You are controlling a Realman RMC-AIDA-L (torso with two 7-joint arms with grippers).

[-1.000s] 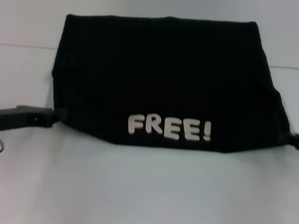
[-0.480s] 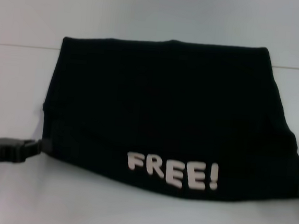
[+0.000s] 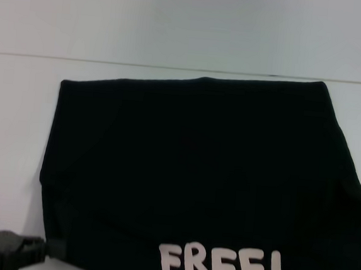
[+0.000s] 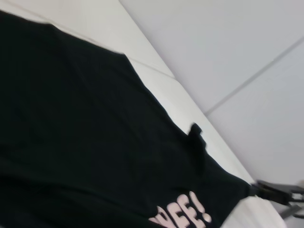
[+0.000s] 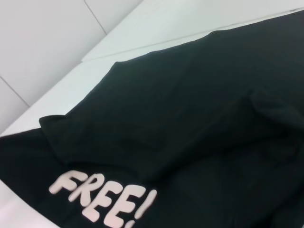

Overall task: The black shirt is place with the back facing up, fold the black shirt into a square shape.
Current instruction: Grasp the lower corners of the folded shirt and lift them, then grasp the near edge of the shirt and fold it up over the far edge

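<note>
Shirt (image 3: 196, 174) lies on white tabletop (image 3: 17, 127), lettered edge nearest robot. Left pincer (image 3: 45, 249) grasps left corner of that edge; right pincer (image 4: 254, 189) grasps right corner. Advice: move both level, edge taut, corners aligned before release.

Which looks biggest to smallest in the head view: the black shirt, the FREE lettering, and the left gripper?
1. The black shirt, by far.
2. The FREE! lettering.
3. The left gripper, cut off at the frame's corner, so its place against the lettering is unsure.
</note>
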